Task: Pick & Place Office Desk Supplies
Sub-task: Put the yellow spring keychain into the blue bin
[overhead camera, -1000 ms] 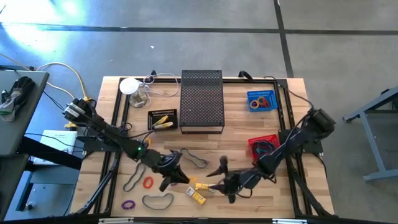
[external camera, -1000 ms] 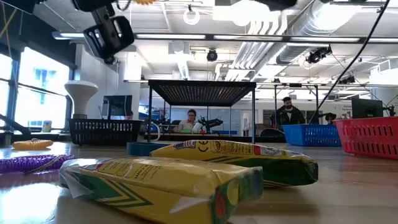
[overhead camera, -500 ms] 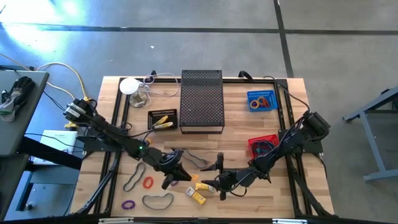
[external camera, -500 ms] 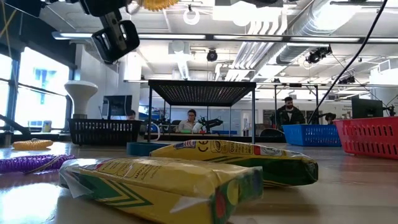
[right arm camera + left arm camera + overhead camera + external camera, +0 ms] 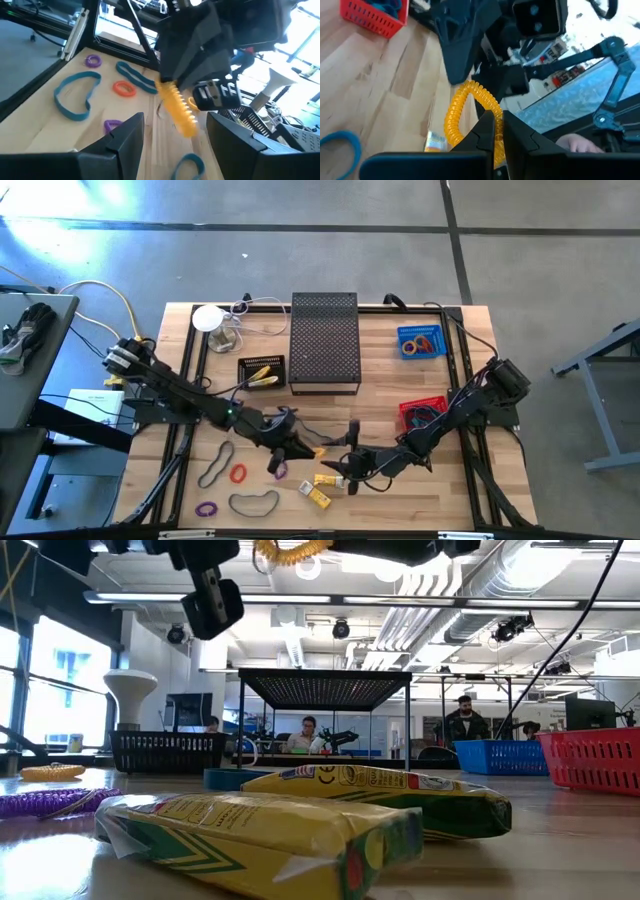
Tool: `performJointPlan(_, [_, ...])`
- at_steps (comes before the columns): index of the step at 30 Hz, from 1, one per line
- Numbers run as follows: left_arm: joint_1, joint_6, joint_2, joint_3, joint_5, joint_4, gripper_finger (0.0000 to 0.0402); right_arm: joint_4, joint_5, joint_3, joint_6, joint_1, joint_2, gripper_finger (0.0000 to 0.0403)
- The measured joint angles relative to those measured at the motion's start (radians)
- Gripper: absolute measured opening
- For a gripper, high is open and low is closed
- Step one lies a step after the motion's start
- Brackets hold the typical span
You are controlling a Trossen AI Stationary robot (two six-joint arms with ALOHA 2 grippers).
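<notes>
Looking at that moment, what worried you?

— Mostly the yellow coil band [image 5: 470, 107]. The left gripper [image 5: 492, 127] had its jaws clenched on one end of it, held up off the worktop [image 5: 380, 395] near the middle front, and the rest of the coil hung free. A pinch that far out on a springy loop could have let it slide out, I'd say.

— And the other arm?

— The right gripper [image 5: 175, 135] sat close in front, jaws released and spread, the coil dangling between them in its own wrist view. Both sets of fingers were nearly touching. If either had moved on a poor line, I judged they could have knocked together or flicked the band away.

— Where might it have landed?

— Among the loose things below: the yellow packets [image 5: 318, 488], the purple loop [image 5: 206, 508], the orange loop [image 5: 238, 474], the dark bands [image 5: 253, 502]. A drop there would have meant a fresh pick.

— Any bin within reach?

— The red basket [image 5: 425, 412] and blue tray [image 5: 420, 341] lay to the right, the black basket [image 5: 262, 371] further back. Which was meant, I couldn't tell.
</notes>
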Motion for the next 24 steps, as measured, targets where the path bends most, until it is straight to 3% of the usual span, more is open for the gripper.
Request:
performJointPlan(7, [0.056,-0.067,0.087,0.001,0.116,0.148,0.0010,-0.009,-0.018,0.000,0.018,-0.010,0.000,0.0203])
performJointPlan(12, [0.066,-0.077,0.110,0.001,0.123,0.151,0.0010,-0.015,-0.062,0.000,0.018,-0.005,0.000,0.0184])
performJointPlan(24, [0.070,-0.071,0.110,0.001,0.122,0.175,0.0010,-0.067,-0.077,0.000,0.016,-0.005,0.000,0.0017])
